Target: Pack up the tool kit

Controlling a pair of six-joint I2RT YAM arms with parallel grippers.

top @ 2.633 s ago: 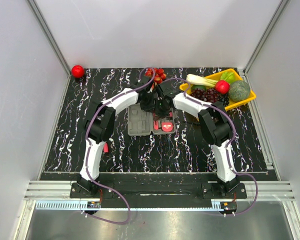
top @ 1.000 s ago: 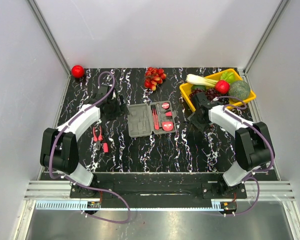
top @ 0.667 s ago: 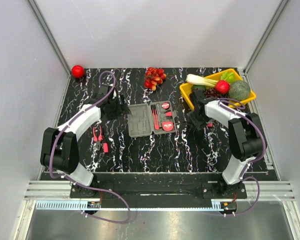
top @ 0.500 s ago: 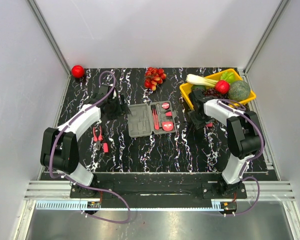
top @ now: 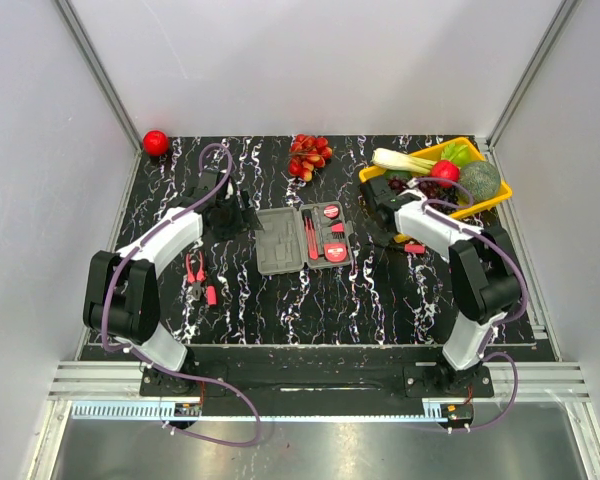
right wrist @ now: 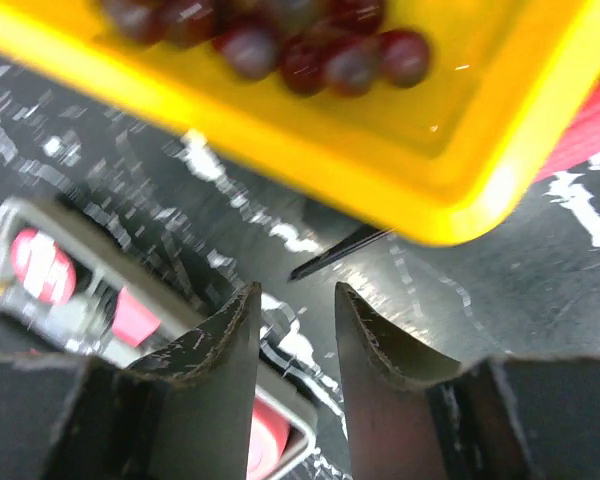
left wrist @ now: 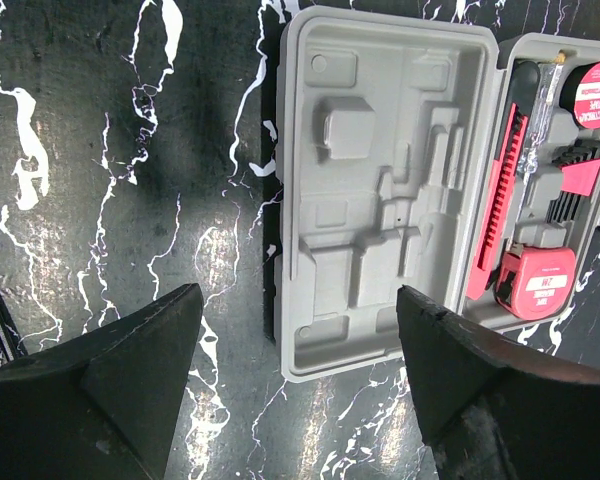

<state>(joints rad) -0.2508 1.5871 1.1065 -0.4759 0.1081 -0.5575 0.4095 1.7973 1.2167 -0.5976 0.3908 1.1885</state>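
We're over the black marbled table (top: 280,300), and the grey tool case (top: 305,238) lies open and flat in the middle, between the two arms. From the left wrist we look straight down into its left side, where the moulded pockets are all bare. The right side carries a long red knife (left wrist: 498,205), a red tape measure (left wrist: 540,285) and a round red-labelled roll (left wrist: 598,93) up at the corner. The left gripper (left wrist: 295,300) hangs above the case's left edge, jaws spread wide, nothing between them. Out to the left, well apart from the case, we spot the red-handled pliers (top: 195,277) lying loose on the table. Over on the other side, the right gripper (right wrist: 295,295) sits low between the case and the yellow tray (right wrist: 280,150), with its jaws narrow and only a slim, empty gap between them. Just ahead of its fingertips a thin dark shaft (right wrist: 340,250) lies on the table by the tray's corner, and a red piece (right wrist: 590,135) pokes out past that corner; which tool that is we cannot tell. Dark grapes (right wrist: 355,60) sit in the tray.
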